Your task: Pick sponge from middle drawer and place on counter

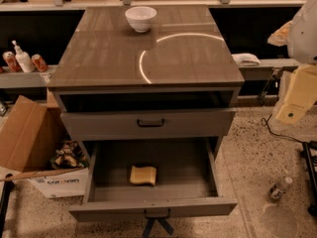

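Gripper (157, 226) at right edge of the view, well away from the open drawer (148, 207) handle; cannot tell how wide it is set. Sponge (143, 175) lies flat on the drawer floor, slightly left of centre. Risks: the soft, low block slips from a shallow pinch, or the arm clips the upper drawer (148, 124) front while lifting toward the counter (99, 58); lettering on the white box (62, 185) at left is unreadable.
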Motion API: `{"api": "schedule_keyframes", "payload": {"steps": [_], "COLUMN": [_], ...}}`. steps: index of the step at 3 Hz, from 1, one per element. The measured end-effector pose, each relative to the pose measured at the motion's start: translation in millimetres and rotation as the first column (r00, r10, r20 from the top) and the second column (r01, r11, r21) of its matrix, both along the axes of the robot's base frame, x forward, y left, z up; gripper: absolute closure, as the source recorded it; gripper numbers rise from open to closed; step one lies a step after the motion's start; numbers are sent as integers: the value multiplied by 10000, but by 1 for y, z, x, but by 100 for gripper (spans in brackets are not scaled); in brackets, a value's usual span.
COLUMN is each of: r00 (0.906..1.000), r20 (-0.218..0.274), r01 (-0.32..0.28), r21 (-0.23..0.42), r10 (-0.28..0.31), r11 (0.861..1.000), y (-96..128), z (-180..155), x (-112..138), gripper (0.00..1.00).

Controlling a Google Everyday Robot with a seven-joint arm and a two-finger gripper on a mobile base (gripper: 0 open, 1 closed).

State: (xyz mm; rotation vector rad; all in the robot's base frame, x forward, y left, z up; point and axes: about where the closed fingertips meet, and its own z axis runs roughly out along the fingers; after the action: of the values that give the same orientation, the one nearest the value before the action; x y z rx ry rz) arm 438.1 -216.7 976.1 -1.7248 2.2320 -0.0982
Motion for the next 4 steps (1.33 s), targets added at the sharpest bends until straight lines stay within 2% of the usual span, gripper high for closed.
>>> {"api": "schedule_keyframes", "payload": {"steps": [1, 2, 3, 4], "r00": [10000, 9996, 9955, 9825], "r20": [-2, -258, -801, -1616], "r01": [-1, -58, -375, -435], "r21": [4, 499, 1503, 2814], "r10": [1, 71, 500, 921], "r11": [10000, 9987, 9879, 9586], "y": [0, 0, 15, 41], "z": [0, -17, -68, -162], "x": [0, -1, -4, -13], "gripper": [0, 0, 0, 0]}}
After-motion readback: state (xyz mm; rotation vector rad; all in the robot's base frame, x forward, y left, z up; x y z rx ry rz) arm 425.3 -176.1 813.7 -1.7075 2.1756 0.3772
